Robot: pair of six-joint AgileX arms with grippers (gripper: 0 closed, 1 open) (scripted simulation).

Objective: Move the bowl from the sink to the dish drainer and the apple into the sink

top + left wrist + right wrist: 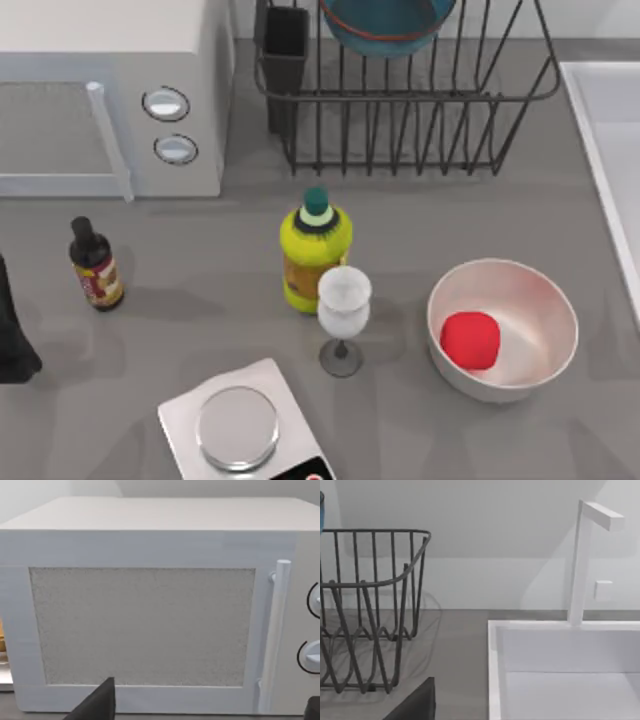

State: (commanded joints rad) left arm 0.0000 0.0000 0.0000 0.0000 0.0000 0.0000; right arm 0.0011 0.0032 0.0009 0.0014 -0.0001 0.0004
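One apple (470,339) sits inside the white bowl (540,300) at lower right, the teal bowl (385,25) rests in the dish drainer (400,100) up top, and I cannot tell either gripper's opening.

Our left arm (12,335) is a dark shape at the left edge of the table in the top view. It is low down and off to the side. Our left gripper (207,714) has its two dark fingers (97,705) spread far apart, with a big gap between them. In the right wrist view, a dark bit of our right gripper (416,705) pokes in at the edge.
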